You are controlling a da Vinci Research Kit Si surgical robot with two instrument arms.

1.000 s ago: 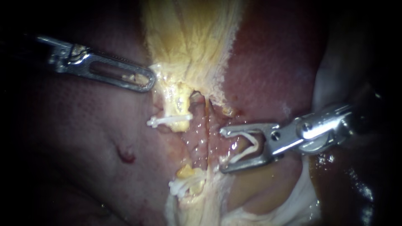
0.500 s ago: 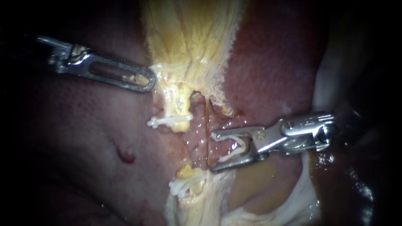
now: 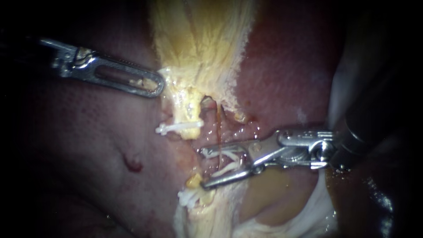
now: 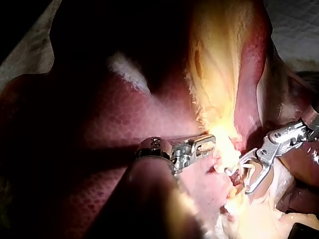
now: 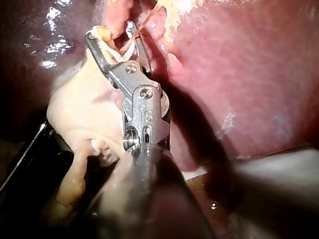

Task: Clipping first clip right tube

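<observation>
Two jaws of the right instrument (image 3: 202,168), in from three o'clock, stand wide apart, holding an unclosed white clip (image 3: 228,154). The thin right tube (image 3: 218,123) runs twelve to six between them, liver (image 3: 286,75) at one o'clock.

A pale, textured cloth (image 4: 296,22) lies beyond the liver (image 4: 99,129) in the left wrist view, and a second, stained stretch of cloth (image 4: 22,52) shows past the liver's other side. Light falls hard on the middle of the scene. In the endoscope view the margins sink into darkness.
</observation>
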